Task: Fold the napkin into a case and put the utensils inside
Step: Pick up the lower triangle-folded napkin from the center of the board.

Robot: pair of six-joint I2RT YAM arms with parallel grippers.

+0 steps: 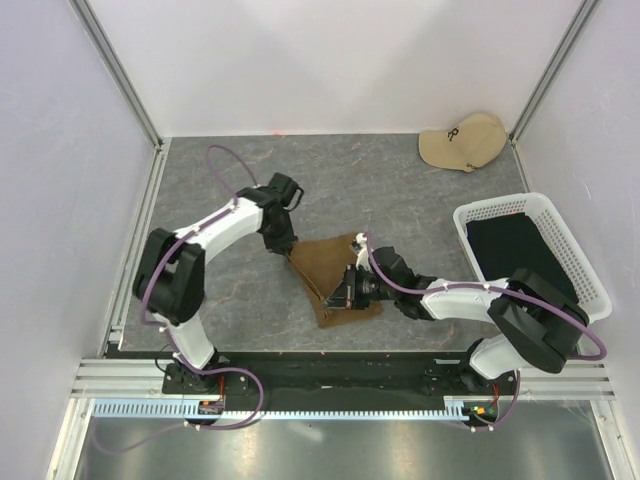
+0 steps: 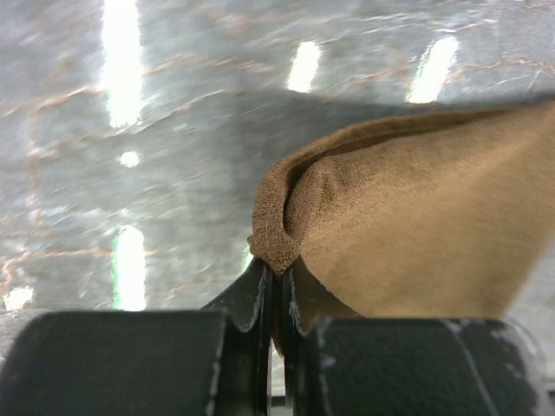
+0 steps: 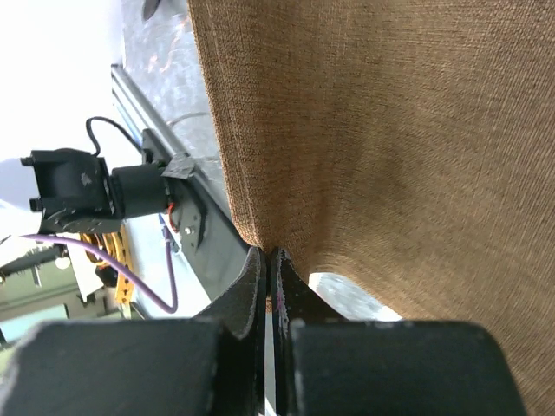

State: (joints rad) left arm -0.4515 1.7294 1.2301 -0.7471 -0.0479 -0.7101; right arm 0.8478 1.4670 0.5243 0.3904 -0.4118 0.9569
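Note:
The olive-brown napkin (image 1: 330, 270) is stretched between both grippers above the middle of the table. My left gripper (image 1: 287, 252) is shut on the napkin's far-left corner; the left wrist view shows the bunched corner (image 2: 277, 247) pinched between the jaws. My right gripper (image 1: 340, 297) is shut on the napkin's left edge; the right wrist view shows the cloth (image 3: 364, 130) hanging from the closed jaws (image 3: 269, 260). No utensils show in any view.
A white mesh basket (image 1: 592, 280) with black fabric (image 1: 515, 250) inside stands at the right. A beige cap (image 1: 462, 140) lies at the far right corner. Aluminium rails (image 1: 135, 240) edge the table on the left and near sides.

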